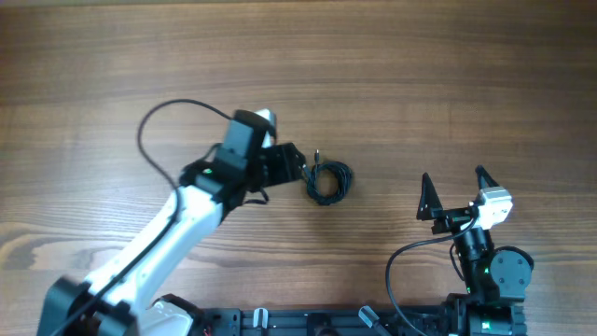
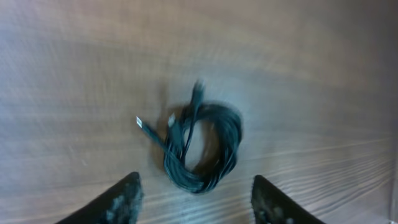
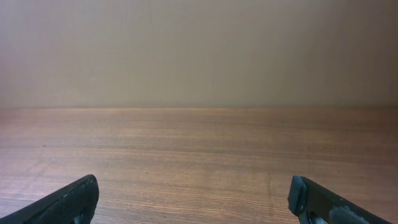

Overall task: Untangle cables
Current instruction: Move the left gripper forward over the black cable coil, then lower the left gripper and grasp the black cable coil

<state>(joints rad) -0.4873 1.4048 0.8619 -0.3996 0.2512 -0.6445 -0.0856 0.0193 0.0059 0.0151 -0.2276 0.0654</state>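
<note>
The cables [image 1: 327, 180] lie as one small coiled bundle of thin dark cords on the wooden table, near the middle. In the left wrist view the bundle [image 2: 205, 146] shows as a loop with small plug ends sticking out at its upper left. My left gripper [image 1: 297, 166] is open and empty, just left of the bundle; its fingertips [image 2: 196, 199] hang above the table, short of the coil, without touching it. My right gripper [image 1: 455, 194] is open and empty at the right front, far from the cables; its wrist view [image 3: 193, 199] shows only bare table and a plain wall behind it.
The left arm's own thicker black cable [image 1: 163, 121] loops out over the table behind the arm. The arm bases and a black rail [image 1: 308, 322] line the front edge. The wooden table [image 1: 420, 75] stretches wide beyond the bundle.
</note>
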